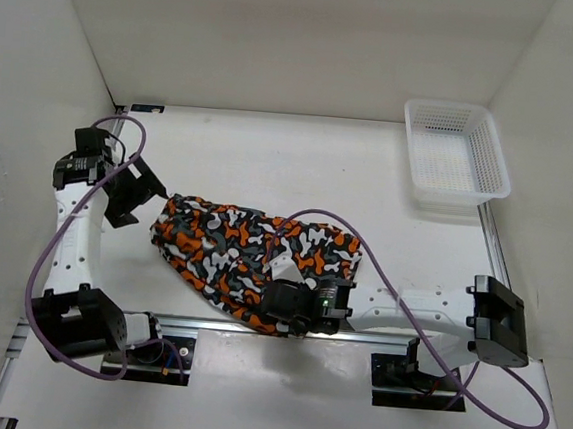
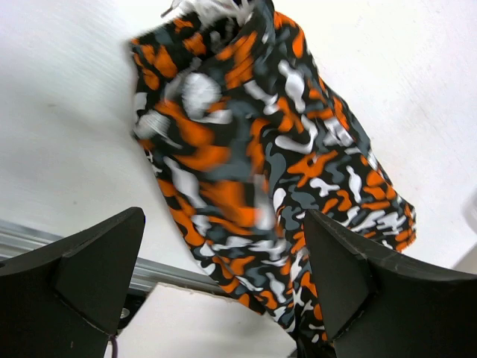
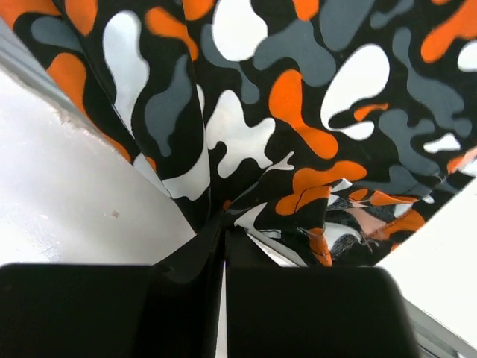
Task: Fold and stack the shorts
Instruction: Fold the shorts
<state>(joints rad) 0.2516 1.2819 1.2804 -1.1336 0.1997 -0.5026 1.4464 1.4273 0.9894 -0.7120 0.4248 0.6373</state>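
The shorts [image 1: 248, 256], in an orange, black, white and grey blotch print, lie bunched in the middle of the table near its front edge. My left gripper [image 1: 143, 197] stands open just left of their left end, touching nothing. In the left wrist view the shorts [image 2: 246, 149] spread out beyond the open left gripper [image 2: 223, 261], with one dark finger [image 2: 82, 283] on each side. My right gripper [image 1: 298, 308] is shut on the shorts' near edge. The right wrist view shows the right gripper [image 3: 226, 227] pinching a fold of the shorts [image 3: 261, 112].
A white mesh basket [image 1: 455, 154] stands at the back right corner. White walls enclose the table on the left, back and right. A metal rail [image 1: 207, 323] runs along the front edge, under the shorts' near hem. Purple cables loop off both arms.
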